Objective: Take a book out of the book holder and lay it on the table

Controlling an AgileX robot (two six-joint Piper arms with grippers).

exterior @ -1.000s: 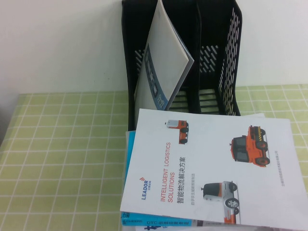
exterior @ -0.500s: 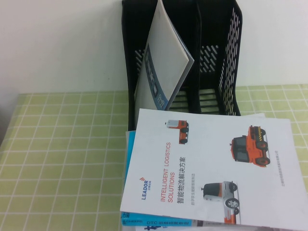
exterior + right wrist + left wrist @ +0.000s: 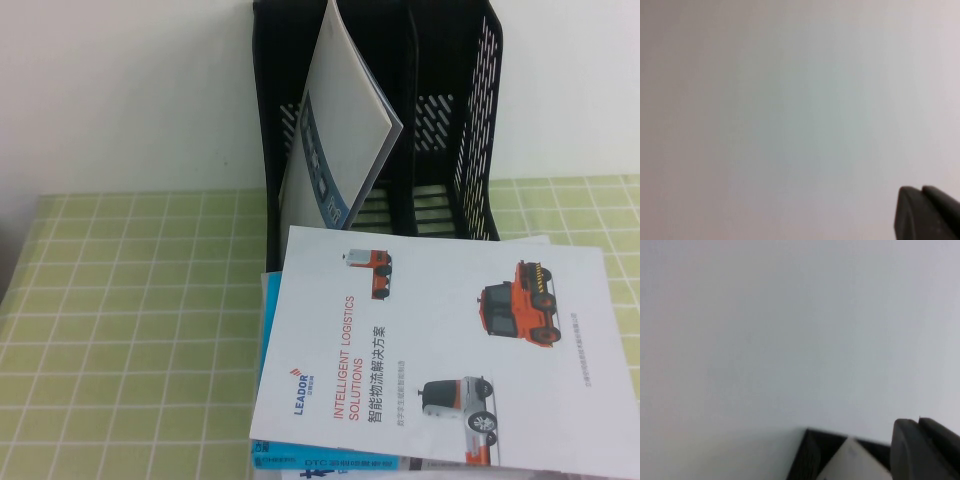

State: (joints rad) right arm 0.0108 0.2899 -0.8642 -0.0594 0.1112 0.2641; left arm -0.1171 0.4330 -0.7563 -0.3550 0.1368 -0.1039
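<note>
White-grey booklet w/ blue strip [image 3: 335, 130] leans in black book holder [image 3: 455, 120]'s left compartment, not yet taken out. LEADOR brochure [image 3: 440, 350] lies flat on other books on tiled bench [image 3: 130, 330]. Red AgileX book not visible. Right end effector [image 3: 927, 215] closed, empty; left end effector [image 3: 925, 450] facing wall, state unclear.

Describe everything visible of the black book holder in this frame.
The book holder is a tall black plastic rack standing upright at the table's far edge against the pale wall. Upright dividers split it into compartments; its side and back walls carry slotted openings. A white-grey booklet with a blue strip leans tilted in the left compartment; the right one looks empty. The LEADOR brochure lies flat before its base. Neither gripper is near it; its top corner shows in the left wrist view.
</note>
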